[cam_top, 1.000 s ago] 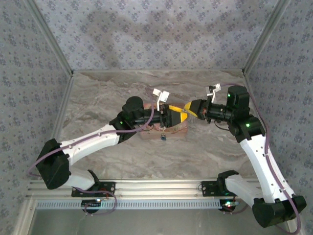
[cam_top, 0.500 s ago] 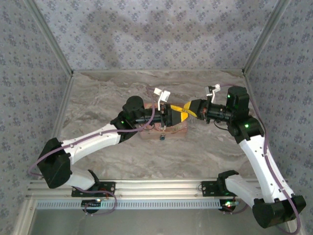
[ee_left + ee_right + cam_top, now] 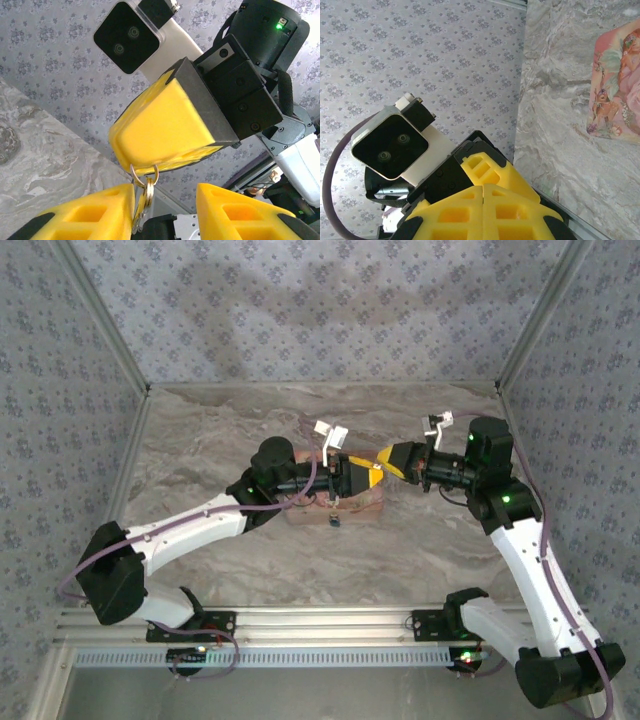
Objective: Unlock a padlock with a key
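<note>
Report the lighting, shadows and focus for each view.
Top view: soft, even light, with blotchy shadows on the back wall. Left wrist view: the right gripper and the key ring hanging from it are sharp, without glare. Right wrist view: its shut fingers and the pink box are both crisp.

readable text: none | labels: none legible | brands: none | numbers: none | signs: none

walls (image 3: 300, 310): grey floral paper | tabletop (image 3: 200, 430): marbled (grey-beige) | light: even
</note>
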`<state>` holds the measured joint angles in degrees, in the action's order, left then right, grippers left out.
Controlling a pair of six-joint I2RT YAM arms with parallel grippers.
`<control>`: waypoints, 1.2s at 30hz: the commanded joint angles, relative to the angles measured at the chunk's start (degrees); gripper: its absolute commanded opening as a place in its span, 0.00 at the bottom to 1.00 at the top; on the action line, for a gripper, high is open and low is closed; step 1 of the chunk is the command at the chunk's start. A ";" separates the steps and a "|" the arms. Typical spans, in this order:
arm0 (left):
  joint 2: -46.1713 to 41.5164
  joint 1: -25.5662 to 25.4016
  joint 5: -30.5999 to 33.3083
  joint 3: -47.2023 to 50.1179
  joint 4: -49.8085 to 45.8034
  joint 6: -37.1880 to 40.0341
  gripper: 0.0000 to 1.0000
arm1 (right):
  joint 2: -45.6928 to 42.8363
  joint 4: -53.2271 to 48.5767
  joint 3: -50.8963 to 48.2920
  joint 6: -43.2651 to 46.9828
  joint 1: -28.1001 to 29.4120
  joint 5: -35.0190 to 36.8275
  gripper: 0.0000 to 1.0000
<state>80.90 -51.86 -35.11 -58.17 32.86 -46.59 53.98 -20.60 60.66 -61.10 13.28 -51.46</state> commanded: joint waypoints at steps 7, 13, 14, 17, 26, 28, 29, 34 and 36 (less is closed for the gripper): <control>-1.42 -0.28 0.84 1.06 1.26 0.67 0.25 | -0.97 1.36 -0.37 -0.91 -0.75 -2.38 0.01; -2.56 -0.07 1.46 1.44 0.30 1.38 0.21 | -0.97 1.43 -0.55 -0.78 -0.80 -2.94 0.01; -2.69 0.06 1.54 1.48 -0.09 1.53 0.20 | -0.91 1.36 -0.62 -0.79 -0.80 -3.03 0.01; -3.06 0.13 1.63 1.48 -0.73 1.85 0.17 | -1.07 1.44 -0.72 -0.79 -0.89 -3.12 0.02; -3.21 0.13 1.84 1.63 -1.17 1.98 0.08 | -1.05 1.70 -0.69 -0.97 -0.97 -3.23 0.02; -3.38 0.18 1.92 1.68 -1.39 2.08 0.08 | -0.99 1.60 -0.55 -0.95 -1.06 -3.29 0.02; -3.42 0.18 1.98 1.78 -1.58 2.06 0.08 | -1.02 1.62 -0.55 -0.95 -1.17 -3.42 0.02; -4.22 0.17 2.50 2.76 -2.35 2.20 0.08 | -1.07 1.63 -0.28 -0.96 -1.41 -3.79 0.02; -4.58 0.17 2.79 3.06 -2.69 2.20 0.08 | -1.06 1.68 -0.26 -0.95 -1.50 -3.89 0.01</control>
<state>78.59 -51.86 -32.80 -55.94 31.09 -45.47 53.98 -19.92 60.03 -61.34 12.34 -54.04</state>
